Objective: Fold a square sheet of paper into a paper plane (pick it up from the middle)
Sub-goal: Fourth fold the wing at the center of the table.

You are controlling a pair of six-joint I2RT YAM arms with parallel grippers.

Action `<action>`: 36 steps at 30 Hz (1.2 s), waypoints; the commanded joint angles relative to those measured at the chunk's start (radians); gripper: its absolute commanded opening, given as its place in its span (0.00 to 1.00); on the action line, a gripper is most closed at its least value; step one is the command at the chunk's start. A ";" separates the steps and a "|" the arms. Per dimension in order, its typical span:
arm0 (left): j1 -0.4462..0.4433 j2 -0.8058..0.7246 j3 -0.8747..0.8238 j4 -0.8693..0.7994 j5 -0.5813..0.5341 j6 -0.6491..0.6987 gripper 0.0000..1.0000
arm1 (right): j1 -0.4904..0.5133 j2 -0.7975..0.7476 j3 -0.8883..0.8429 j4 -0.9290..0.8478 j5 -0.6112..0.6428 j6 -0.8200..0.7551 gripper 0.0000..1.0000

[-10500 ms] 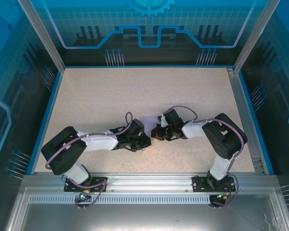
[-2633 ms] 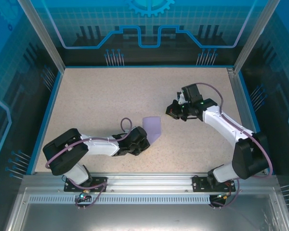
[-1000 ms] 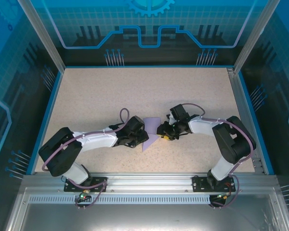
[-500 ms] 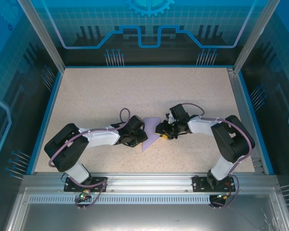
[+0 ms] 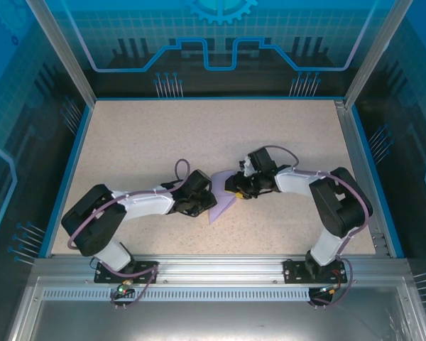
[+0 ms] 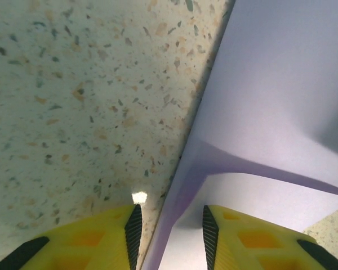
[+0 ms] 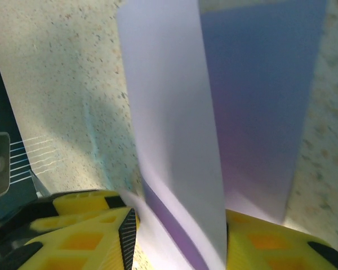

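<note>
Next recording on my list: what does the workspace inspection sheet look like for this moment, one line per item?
Surface: speckled beige table, flat.
Job's things: lavender sheet of paper, partly folded, lying between the two arms with one flap lifted; no finished plane.
Clutter: nothing seen.
End effectors: left end effector straddles a raised crease at the paper's edge, jaws apart; right end effector has an upright flap between its fingers, grip unclear.
Cables: purple cables loop along both arms, off the paper.
Surroundings: blue-lit enclosure walls; aluminium frame rail at the near edge.
</note>
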 commanded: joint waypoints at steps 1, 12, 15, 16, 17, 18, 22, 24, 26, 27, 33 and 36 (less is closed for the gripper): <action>0.004 -0.096 -0.036 -0.057 -0.038 0.021 0.41 | -0.008 0.055 0.067 -0.015 -0.054 -0.072 0.41; -0.237 -0.126 0.100 -0.208 -0.274 0.072 0.50 | -0.053 0.139 0.162 -0.062 -0.155 -0.143 0.33; -0.289 -0.021 0.201 -0.290 -0.379 0.075 0.51 | -0.057 0.136 0.169 -0.073 -0.172 -0.144 0.32; -0.302 0.013 0.237 -0.318 -0.413 0.074 0.51 | -0.056 0.137 0.173 -0.075 -0.179 -0.145 0.32; -0.315 0.049 0.272 -0.348 -0.445 0.075 0.52 | -0.057 0.138 0.173 -0.075 -0.185 -0.141 0.31; -0.327 0.074 0.300 -0.378 -0.477 0.073 0.52 | -0.056 0.137 0.173 -0.070 -0.197 -0.137 0.29; -0.362 0.152 0.375 -0.489 -0.581 0.040 0.56 | -0.056 0.136 0.179 -0.082 -0.211 -0.131 0.28; -0.368 0.158 0.365 -0.485 -0.596 0.034 0.57 | -0.057 0.135 0.181 -0.089 -0.214 -0.132 0.27; -0.374 0.168 0.357 -0.486 -0.611 0.028 0.58 | -0.058 0.133 0.178 -0.085 -0.220 -0.126 0.27; -0.377 0.177 0.356 -0.487 -0.619 0.027 0.58 | -0.058 0.132 0.177 -0.085 -0.221 -0.123 0.27; -0.384 0.221 0.364 -0.438 -0.600 0.048 0.56 | -0.058 0.124 0.182 -0.097 -0.222 -0.115 0.27; -0.384 0.248 0.366 -0.441 -0.605 0.027 0.55 | -0.059 0.118 0.185 -0.103 -0.220 -0.115 0.27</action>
